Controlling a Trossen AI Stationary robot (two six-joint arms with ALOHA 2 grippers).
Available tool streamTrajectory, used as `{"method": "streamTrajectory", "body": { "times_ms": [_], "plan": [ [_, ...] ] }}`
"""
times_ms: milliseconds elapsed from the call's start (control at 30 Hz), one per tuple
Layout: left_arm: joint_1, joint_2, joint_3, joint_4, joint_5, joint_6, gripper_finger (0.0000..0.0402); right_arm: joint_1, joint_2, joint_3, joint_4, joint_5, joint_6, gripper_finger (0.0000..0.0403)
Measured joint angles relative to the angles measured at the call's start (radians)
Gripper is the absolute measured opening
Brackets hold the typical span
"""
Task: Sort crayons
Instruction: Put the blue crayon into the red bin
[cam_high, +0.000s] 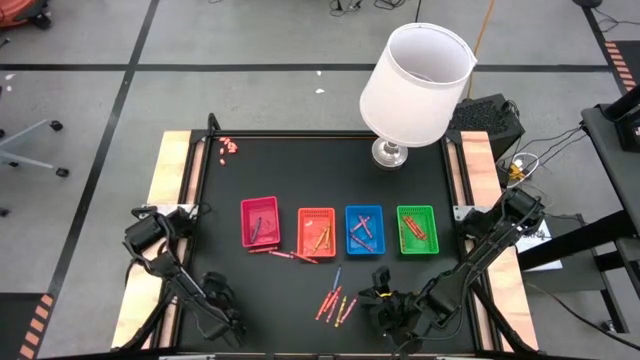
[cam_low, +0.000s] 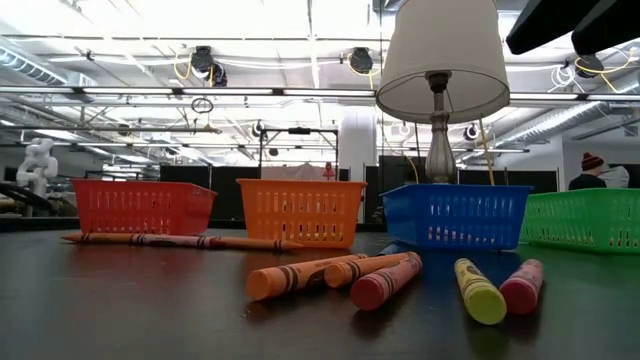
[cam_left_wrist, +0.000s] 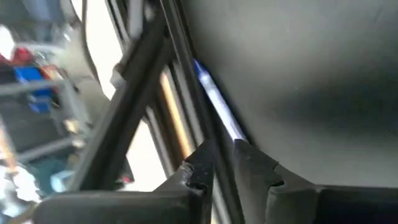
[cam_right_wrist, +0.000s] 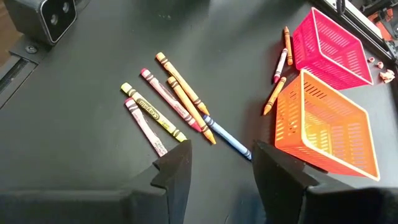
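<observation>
Our right claw hangs open and empty near the loose crayons beside the orange basket, seemingly ready to pick one.

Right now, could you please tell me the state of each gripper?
Left gripper: fingers nearly closed, nothing visibly held.
Right gripper: open, empty, hovering by the loose crayons.
</observation>
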Motion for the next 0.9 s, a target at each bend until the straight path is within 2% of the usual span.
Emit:
{"method": "streamTrajectory", "body": {
  "times_ms": [133,267,467,667,900],
  "plan": [
    [0.017,0.000,-0.003,-0.041,0.001,0.110,0.0022,0.000,0.000,0.000,0.001,0.000,0.000,0.0150],
    [0.016,0.000,-0.036,0.030,0.034,0.117,0.0002,0.000,0.000,0.000,0.001,0.000,0.002,0.0150],
    [-0.008,0.000,-0.109,0.149,0.073,0.085,0.0000,0.000,0.000,0.000,0.001,0.000,0.002,0.0150],
    [-0.030,0.000,-0.117,0.104,0.088,0.079,0.0000,0.000,0.000,0.000,0.000,0.000,0.002,0.0150],
    [-0.071,-0.001,-0.117,0.143,0.077,-0.008,0.0000,0.000,0.000,0.000,0.000,0.000,0.002,0.0150]
  ]
}}
